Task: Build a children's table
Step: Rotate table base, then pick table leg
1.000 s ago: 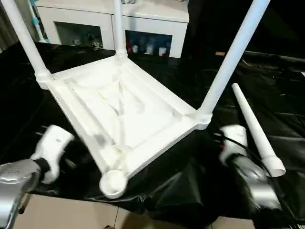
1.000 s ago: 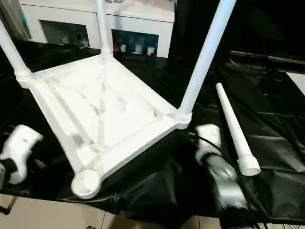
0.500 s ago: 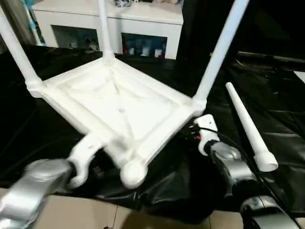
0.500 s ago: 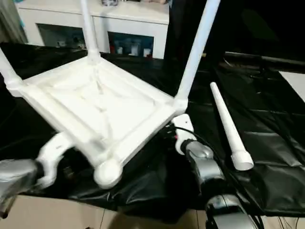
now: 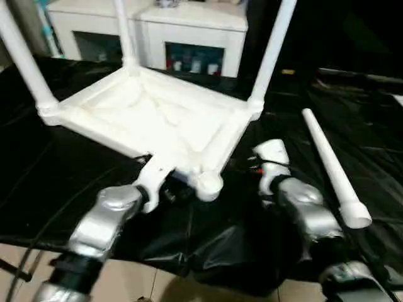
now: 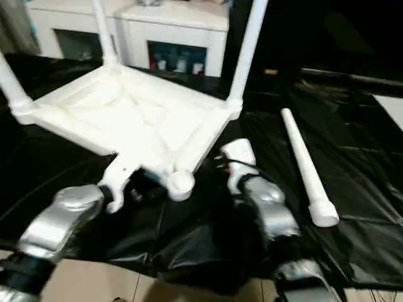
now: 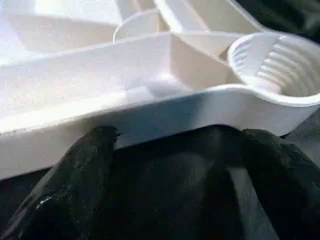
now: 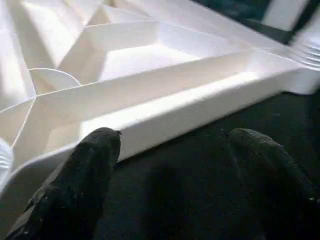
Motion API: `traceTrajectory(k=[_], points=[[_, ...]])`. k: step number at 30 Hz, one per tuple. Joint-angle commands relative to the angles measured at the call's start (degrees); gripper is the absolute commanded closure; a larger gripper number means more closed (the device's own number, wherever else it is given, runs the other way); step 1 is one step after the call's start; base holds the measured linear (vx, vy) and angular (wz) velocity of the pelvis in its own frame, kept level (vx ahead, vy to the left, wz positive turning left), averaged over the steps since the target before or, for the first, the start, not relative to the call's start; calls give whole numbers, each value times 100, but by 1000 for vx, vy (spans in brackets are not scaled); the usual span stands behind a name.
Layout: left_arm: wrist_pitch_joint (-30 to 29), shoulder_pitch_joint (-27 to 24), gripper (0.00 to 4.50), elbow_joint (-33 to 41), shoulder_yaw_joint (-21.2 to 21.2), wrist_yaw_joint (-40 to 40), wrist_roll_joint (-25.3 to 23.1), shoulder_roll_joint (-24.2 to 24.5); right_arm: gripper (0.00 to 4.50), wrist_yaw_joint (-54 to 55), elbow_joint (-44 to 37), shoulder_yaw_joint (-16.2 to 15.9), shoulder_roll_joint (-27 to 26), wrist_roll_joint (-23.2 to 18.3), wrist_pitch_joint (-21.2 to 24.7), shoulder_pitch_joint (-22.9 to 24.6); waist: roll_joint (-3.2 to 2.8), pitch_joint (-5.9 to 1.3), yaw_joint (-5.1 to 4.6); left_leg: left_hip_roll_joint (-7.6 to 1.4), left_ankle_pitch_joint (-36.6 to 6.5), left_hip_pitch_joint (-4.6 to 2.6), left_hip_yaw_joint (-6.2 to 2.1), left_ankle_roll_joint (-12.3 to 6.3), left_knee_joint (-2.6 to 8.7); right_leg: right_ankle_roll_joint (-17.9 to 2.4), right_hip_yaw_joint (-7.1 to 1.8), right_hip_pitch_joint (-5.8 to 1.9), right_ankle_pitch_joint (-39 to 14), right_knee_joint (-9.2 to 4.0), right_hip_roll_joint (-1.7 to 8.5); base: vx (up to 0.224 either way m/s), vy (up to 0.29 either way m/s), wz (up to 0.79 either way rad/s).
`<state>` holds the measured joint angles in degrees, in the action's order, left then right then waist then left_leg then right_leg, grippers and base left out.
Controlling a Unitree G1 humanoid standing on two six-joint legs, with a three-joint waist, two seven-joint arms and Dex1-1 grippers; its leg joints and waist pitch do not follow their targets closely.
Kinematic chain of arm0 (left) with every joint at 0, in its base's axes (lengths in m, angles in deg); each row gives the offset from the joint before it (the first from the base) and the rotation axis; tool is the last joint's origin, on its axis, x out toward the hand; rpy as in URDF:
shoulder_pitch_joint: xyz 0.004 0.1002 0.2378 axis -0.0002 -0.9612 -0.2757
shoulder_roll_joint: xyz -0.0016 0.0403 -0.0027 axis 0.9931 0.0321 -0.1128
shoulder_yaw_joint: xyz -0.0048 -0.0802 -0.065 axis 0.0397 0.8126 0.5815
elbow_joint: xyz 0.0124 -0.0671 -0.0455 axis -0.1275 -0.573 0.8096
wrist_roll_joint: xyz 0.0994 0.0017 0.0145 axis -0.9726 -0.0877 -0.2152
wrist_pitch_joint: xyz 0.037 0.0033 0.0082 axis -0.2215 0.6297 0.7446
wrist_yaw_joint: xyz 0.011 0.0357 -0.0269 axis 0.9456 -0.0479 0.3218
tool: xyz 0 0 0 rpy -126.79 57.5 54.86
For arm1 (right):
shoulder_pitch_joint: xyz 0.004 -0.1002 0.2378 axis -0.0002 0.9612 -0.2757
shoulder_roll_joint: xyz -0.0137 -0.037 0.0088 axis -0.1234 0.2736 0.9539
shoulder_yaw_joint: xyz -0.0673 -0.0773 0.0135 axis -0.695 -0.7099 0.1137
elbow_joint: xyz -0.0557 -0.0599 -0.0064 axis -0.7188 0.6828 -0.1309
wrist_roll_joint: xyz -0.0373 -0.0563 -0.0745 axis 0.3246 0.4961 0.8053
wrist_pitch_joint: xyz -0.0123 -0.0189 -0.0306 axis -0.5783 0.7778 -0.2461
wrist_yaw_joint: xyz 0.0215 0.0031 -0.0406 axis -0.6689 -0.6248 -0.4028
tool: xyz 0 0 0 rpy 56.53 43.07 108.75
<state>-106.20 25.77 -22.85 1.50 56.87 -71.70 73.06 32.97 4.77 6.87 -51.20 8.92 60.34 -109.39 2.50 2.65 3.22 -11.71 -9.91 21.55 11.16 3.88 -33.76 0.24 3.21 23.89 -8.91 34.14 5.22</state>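
While no writing is legible, one upturned table [image 5: 151,119], three legs fitted, one loose leg [image 5: 330,167], left gripper [image 7: 170,145] and right gripper [image 8: 170,150] wide, empty.

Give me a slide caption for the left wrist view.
Open left gripper faces the upturned table's rim, beside its empty ribbed corner socket.

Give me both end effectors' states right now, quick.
Left end effector: open, fingers at the table top's edge, holding nothing.
Right end effector: open, facing the table top's side rail, holding nothing.
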Motion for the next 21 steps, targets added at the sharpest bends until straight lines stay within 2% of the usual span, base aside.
traceTrajectory(k=[1, 2, 4, 5, 6, 8, 11, 12, 13, 15, 16, 17, 18, 19, 21], points=[[266, 182, 9, -76, -15, -83, -31, -111, 68, 113, -300, 135, 71, -107, 290, 71, -144, -387, 16, -100, -1429, -74, -73, 48, 423, -970, -186, -264, -1110, -332, 180, 0, 0, 0], [578, 238, 9, -196, -79, -102, -13, -370, 68, 482, -671, 179, 192, 141, 724, 151, -122, -368, -2, -89, -1453, -76, -59, 40, 422, -973, -185, -268, -1134, -362, 158, 0, 0, 0], [725, 269, 9, -276, -123, -135, -34, -470, 68, 613, -857, 150, 266, 291, 995, 175, -117, -398, 47, -95, -1306, -115, -45, 51, 393, -1002, -192, -261, -928, -340, 158, 0, 0, 0], [963, 293, 9, -334, -196, -137, -27, -624, 68, 589, -1029, 142, 370, 324, 1422, 134, -106, -377, 38, -85, -1279, -78, -43, 13, 404, -1024, -190, -284, -901, -343, 147, 0, 0, 0], [1059, 300, 9, -346, -227, -128, -7, -706, 68, 595, -1101, 171, 409, 306, 1581, 114, -146, -386, 62, -88, -1284, -79, -53, 28, 401, -1021, -185, -293, -914, -335, 167, 0, 0, 0], [1245, 313, 9, -345, -284, -57, 86, -908, 68, 700, -1288, 300, 501, 266, 1938, 71, -131, -370, 47, -95, -1402, -71, -51, 33, 406, -991, -187, -295, -1028, -363, 170, 0, 0, 0], [1323, 299, 0, -146, -312, 90, 215, -998, 34, 931, -1150, 499, 700, 330, 2386, -163, -101, -376, 33, -88, -1406, -65, -48, 50, 398, -985, -184, -301, -1183, -368, 187, 0, 0, 0], [1267, 264, 0, 5, -315, 203, 296, -966, 34, 952, -1000, 526, 834, 385, 2521, -304, -76, -376, 24, -90, -1388, -60, -44, 54, 390, -963, -184, -303, -1236, -367, 191, 0, 0, 0], [1261, 241, 0, 76, -306, 293, 339, -955, 28, 975, -974, 529, 923, 420, 2671, -374, -86, -375, 19, -85, -1371, -59, -47, 53, 386, -963, -181, -303, -1263, -361, 190, 0, 0, 0], [1008, 66, 0, 553, -408, 761, 509, -697, 5, 1116, -759, 576, 1234, 583, 3046, -674, -44, -360, -9, -84, -1381, -58, -31, 48, 373, -905, -176, -288, -1494, -377, 185, 0, 0, 0], [837, -50, 0, 825, -486, 977, 575, -507, 5, 1122, -585, 579, 1391, 640, 3285, -823, -61, -351, 0, -86, -1390, -72, -29, 57, 371, -886, -178, -274, -1558, -382, 185, 0, 0, 0], [786, -86, 0, 905, -509, 1040, 593, -450, 5, 1119, -534, 578, 1439, 655, 3366, -867, -44, -355, -16, -87, -1356, -60, -38, 55, 374, -883, -173, -289, -1590, -359, 186, 0, 0, 0], [595, -207, 0, 1186, -582, 1252, 666, -254, 5, 1108, -314, 576, 1598, 694, 3573, -1017, -21, -344, -22, -81, -1378, -70, -24, 60, 358, -842, -172, -271, -1675, -367, 176, 0, 0, 0], [391, -329, 0, 1477, -625, 1425, 752, -52, 5, 1048, -29, 549, 1764, 708, 3733, -1167, -30, -352, -29, -83, -1354, -66, -36, 56, 369, -851, -170, -286, -1680, -354, 177, 0, 0, 0], [94, -496, 0, 1920, -645, 1619, 898, 246, 5, 867, 480, 543, 2004, 654, 3959, -1408, -38, -340, -27, -89, -1349, -91, -10, 64, 349, -934, -174, -243, -1602, -358, 161, 0, 0, 0]])
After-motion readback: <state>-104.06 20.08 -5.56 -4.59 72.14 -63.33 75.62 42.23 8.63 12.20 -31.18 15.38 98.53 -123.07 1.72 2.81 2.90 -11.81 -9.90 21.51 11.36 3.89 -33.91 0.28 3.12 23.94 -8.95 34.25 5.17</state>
